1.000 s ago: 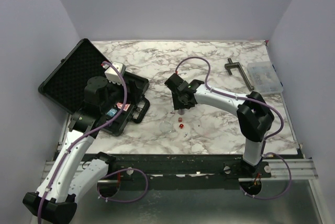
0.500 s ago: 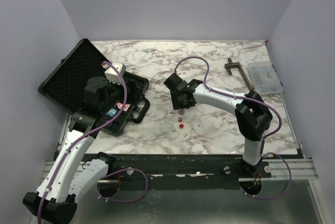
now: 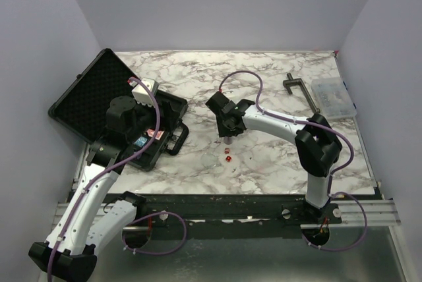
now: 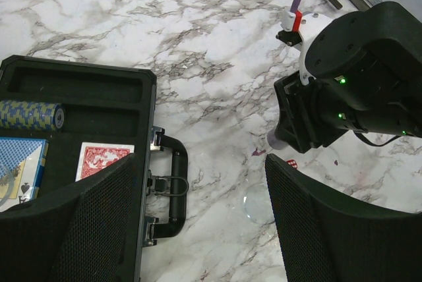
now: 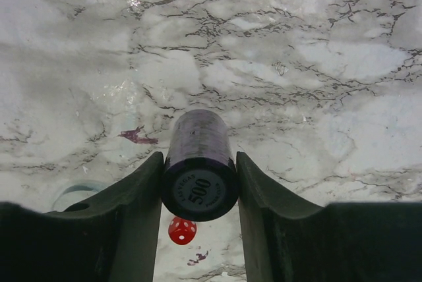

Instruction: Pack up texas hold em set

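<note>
The right pincer [image 5: 198, 163] is closed on a purple chip stack [image 5: 198, 140], a short roll held upright between the two fingers, its end face marked 500 and turned toward the wrist camera. In the overhead view this pincer hangs over the middle of the marble bench [image 3: 264, 78], and whether the roll touches the surface cannot be told. A red die [image 5: 182, 230] lies on the bench just below the roll in the wrist frame, and a small clear disc [image 5: 72, 196] sits at the lower left. The black case [image 3: 89, 97] lies open at the left of the overhead frame, its foam-lined lid raised toward the upper left. The left pincer [image 4: 201, 163] stands wide and empty above the case handle [image 4: 175, 186]. Inside the case tray, at the left of that wrist view, lie a blue chip stack [image 4: 30, 115], a red card deck [image 4: 102, 160] and a blue card deck [image 4: 20, 163]. At the upper right of the overhead frame, a dark T-shaped clamp [image 3: 300, 91] rests beside a clear plastic box [image 3: 333, 97].
</note>
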`<state>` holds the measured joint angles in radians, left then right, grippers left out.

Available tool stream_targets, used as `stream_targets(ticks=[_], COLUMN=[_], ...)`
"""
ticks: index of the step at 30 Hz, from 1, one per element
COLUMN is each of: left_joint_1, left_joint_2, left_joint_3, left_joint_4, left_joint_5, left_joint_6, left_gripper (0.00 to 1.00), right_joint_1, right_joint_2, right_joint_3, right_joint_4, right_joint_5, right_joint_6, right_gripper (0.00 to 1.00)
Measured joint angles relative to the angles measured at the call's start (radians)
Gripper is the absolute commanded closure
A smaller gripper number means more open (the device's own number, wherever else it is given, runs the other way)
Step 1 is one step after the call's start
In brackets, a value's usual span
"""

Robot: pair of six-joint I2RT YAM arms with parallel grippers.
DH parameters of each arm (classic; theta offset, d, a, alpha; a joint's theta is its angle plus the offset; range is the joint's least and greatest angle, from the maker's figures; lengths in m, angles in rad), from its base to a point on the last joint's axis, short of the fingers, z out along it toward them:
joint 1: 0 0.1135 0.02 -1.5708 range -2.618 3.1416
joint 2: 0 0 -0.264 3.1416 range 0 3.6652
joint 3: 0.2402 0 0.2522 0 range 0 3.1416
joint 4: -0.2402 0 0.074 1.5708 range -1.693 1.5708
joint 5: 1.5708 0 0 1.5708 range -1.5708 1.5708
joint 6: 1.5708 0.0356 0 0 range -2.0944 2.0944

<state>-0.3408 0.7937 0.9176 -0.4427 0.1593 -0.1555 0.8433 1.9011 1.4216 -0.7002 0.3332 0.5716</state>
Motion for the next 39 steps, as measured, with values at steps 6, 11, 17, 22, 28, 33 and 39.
stream_targets(ticks=[6,11,17,22,28,33,39], left_joint_1=[0.0,0.0,0.0,-0.004,-0.037,-0.069,-0.108], left_joint_2=[0.0,-0.002,-0.01,-0.024,-0.051,-0.063,-0.063], left_joint_3=[0.0,0.0,-0.002,-0.019,-0.044,-0.05,-0.058], left_joint_4=[0.0,0.0,0.005,0.02,0.041,0.055,0.069], left_joint_5=[0.0,0.003,0.034,0.082,0.145,0.183,0.247], left_joint_6=[0.0,0.0,0.004,0.017,0.046,0.064,0.078], left_gripper=[0.23,0.23,0.23,0.16,0.14,0.12,0.15], right_joint_1=[0.0,0.0,0.0,0.0,0.0,0.0,0.0], right_joint_2=[0.0,0.0,-0.015,-0.073,-0.201,-0.318,-0.467], right_joint_3=[0.0,0.0,0.0,-0.001,-0.021,-0.073,-0.167], right_joint_4=[0.0,-0.001,-0.013,-0.029,-0.028,-0.014,0.02], right_joint_5=[0.002,0.002,0.002,-0.003,-0.024,-0.075,-0.164], right_joint_6=[0.0,0.0,-0.003,-0.005,-0.012,-0.024,-0.039], right_gripper=[0.77,0.86,0.98,0.99,1.0,0.99,0.99])
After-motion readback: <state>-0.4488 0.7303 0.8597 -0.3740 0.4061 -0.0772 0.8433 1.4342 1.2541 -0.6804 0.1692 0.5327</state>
